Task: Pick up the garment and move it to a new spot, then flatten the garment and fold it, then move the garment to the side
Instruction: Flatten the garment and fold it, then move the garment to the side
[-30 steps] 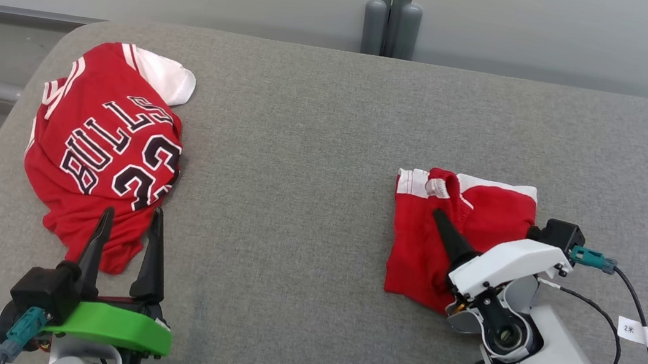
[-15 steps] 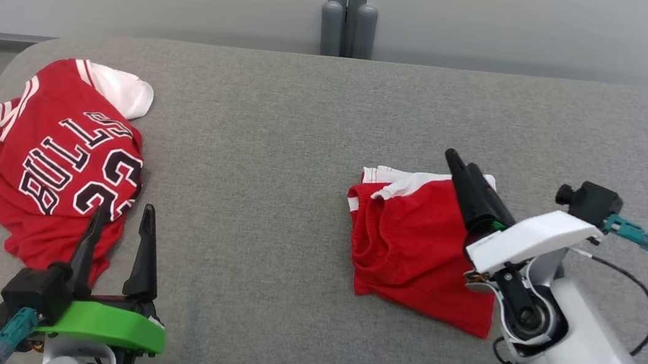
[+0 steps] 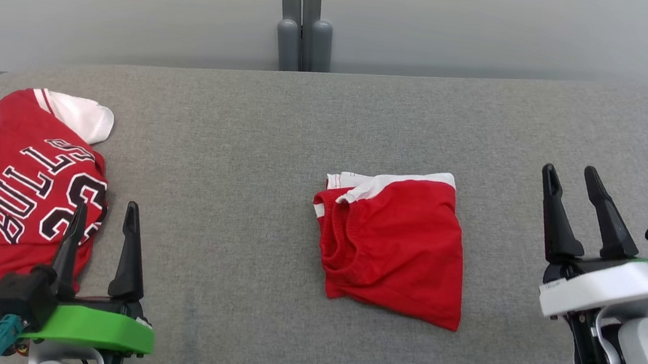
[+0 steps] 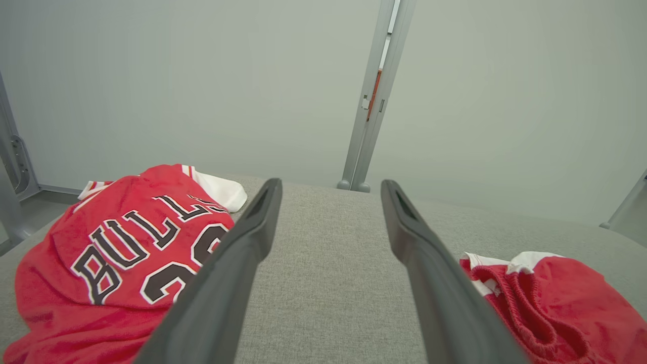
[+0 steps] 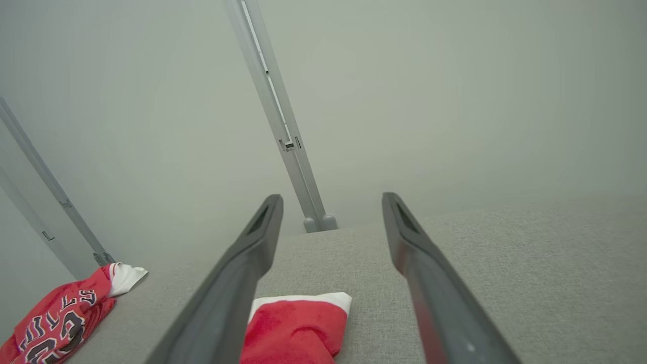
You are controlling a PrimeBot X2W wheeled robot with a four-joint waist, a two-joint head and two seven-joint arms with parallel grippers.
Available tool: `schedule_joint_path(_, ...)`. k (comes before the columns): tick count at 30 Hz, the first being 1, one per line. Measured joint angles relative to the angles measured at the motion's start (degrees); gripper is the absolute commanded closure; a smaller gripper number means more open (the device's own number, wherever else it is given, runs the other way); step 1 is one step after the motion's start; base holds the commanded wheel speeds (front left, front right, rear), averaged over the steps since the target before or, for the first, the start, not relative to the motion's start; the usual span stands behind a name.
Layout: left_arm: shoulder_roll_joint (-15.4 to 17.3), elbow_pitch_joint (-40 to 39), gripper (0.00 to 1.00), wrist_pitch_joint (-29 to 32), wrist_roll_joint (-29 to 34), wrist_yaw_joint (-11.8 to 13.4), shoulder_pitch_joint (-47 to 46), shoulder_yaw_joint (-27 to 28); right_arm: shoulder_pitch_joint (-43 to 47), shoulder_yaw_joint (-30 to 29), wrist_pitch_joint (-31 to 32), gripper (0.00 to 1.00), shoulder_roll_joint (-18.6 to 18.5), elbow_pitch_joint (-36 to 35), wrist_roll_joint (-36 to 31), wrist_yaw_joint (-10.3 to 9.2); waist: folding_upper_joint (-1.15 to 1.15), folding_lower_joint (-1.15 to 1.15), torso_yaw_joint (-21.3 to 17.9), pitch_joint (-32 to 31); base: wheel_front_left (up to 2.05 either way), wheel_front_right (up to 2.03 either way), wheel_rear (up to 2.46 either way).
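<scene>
The right claw [image 3: 569, 171] had let go and pulled back, open like the left claw [image 3: 105, 208], leaving the red shorts [image 3: 396, 246] folded, well right of the Bulls shirt [image 3: 10, 168]; maybe only the move aside was left.

L gripper [image 3: 105, 211] sits low on the left, fingers spread, pointing fwd. R gripper [image 3: 570, 174] at right, fingers also wide apart, tilted slightly left.

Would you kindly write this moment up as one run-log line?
red shorts: folded, on grey table | Bulls jersey: crumpled, table's left end | left gripper: open, empty | right gripper: open, empty, clear of shorts
</scene>
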Motion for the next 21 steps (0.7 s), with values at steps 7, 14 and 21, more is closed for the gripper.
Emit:
schedule_joint_path(7, 0.0, 0.1, 0.00, 0.0, -0.3, 0.3, 1.0, -0.8, 7.5, -4.2, -0.7, 0.00, 3.4, -0.8, -11.7, 0.00, 0.00, 0.00, -0.7, -1.2, 0.00, 0.00, 0.00)
schedule_joint_path(14, 0.0, 0.7, 0.00, 0.0, -0.3, 0.9, 1.2, -1.4, 10.2, -5.6, -0.7, 0.00, 5.3, -0.7, -16.5, 0.00, 0.00, 0.00, -0.7, -1.7, 0.00, 0.00, 0.00)
schedule_joint_path(21, 0.0, 0.7, 0.00, 0.0, -0.3, 1.2, 1.2, -1.7, 10.5, -6.2, -0.7, 0.00, 6.4, -0.3, -17.6, 0.00, 0.00, 0.00, -0.4, -1.7, 0.00, 0.00, 0.00)
